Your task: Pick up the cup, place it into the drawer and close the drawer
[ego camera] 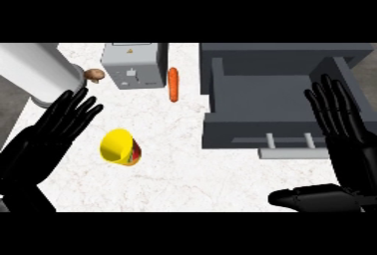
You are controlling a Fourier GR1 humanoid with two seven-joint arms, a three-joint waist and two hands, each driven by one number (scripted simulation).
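Yellow cup (119, 147) sits toward the bench's (191, 169) left edge, upright. Left hand (48, 134) and right hand (342, 132) both spread flat, holding nothing. Open drawer (265, 102) is way across, so a sloppy grab might tip the cup.

The cup (119, 147) I am after is yellow with a red and green band near its base, and it stands upright on the white counter (184, 174), its open mouth facing up. The grey drawer (276, 107) stands pulled open at the counter's right edge, its pale handle (290, 142) facing the near edge
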